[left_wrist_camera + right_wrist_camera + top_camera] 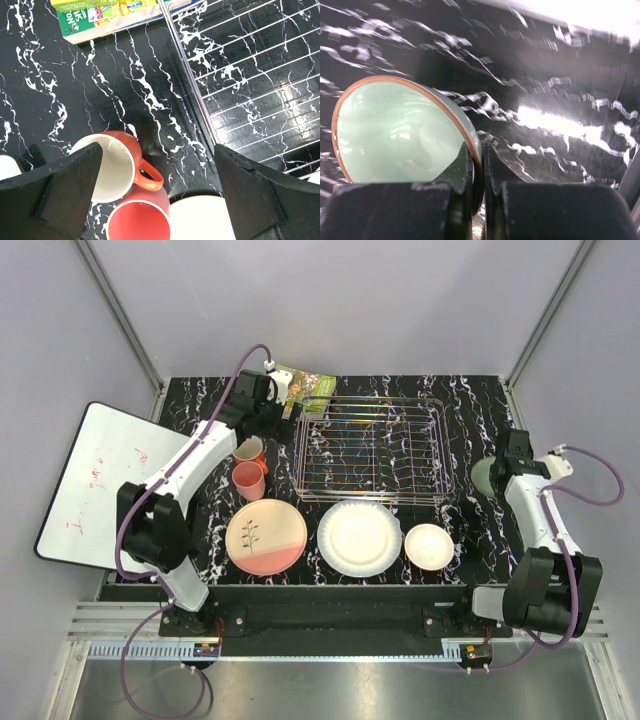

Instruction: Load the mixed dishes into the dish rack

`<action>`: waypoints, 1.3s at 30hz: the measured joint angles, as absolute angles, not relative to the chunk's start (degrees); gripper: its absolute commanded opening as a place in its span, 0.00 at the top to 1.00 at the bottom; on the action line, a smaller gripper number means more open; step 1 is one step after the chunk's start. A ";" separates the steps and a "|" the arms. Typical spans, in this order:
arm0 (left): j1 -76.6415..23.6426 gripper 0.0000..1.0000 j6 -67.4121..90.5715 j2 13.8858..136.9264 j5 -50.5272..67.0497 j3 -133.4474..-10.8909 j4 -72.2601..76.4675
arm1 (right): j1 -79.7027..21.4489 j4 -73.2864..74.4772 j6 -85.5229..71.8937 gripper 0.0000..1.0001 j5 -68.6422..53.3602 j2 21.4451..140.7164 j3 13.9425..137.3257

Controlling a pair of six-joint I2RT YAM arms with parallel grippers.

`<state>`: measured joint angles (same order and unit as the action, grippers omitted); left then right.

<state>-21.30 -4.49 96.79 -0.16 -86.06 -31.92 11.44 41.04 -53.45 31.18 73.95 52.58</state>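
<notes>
1. The right gripper point(477, 162) is pinched tight on the rim of the pale green bowl point(395, 132), at the table's right side, right of the dish rack point(300, 450).
2. The left gripper point(160, 175) hangs wide apart, holding nothing, above the 2 salmon-pink cups point(107, 167) left of the rack.
3. The pink-and-cream plate point(266, 536), large white plate point(359, 538) and small cream bowl point(429, 546) lie in a row on the rack's near side.

pink plate point(266, 536), white plate point(359, 537), cream bowl point(429, 546) before rack point(372, 450); cups point(249, 478) left, green bowl point(395, 135) right.
</notes>
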 measured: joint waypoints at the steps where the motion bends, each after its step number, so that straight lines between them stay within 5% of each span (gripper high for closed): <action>1: -21.30 0.01 -4.49 96.79 -0.19 -86.06 -32.10 | 10.68 41.01 -52.69 1.00 32.12 73.97 53.56; 14: -21.30 0.01 -3.64 94.50 -0.19 -88.58 -35.27 | -8.36 25.28 -26.17 1.00 44.03 68.75 61.39; 21: -21.30 0.01 -3.18 90.43 -0.51 -88.71 -35.79 | -14.59 14.70 -8.16 1.00 48.38 84.36 75.90; 28: -20.84 0.01 -3.16 89.52 -0.64 -88.71 -36.49 | -22.94 7.42 8.80 1.00 53.63 98.17 77.23; 39: -20.40 0.01 -3.18 89.52 -0.62 -88.71 -36.71 | -23.35 -3.66 22.20 1.00 59.61 100.16 77.17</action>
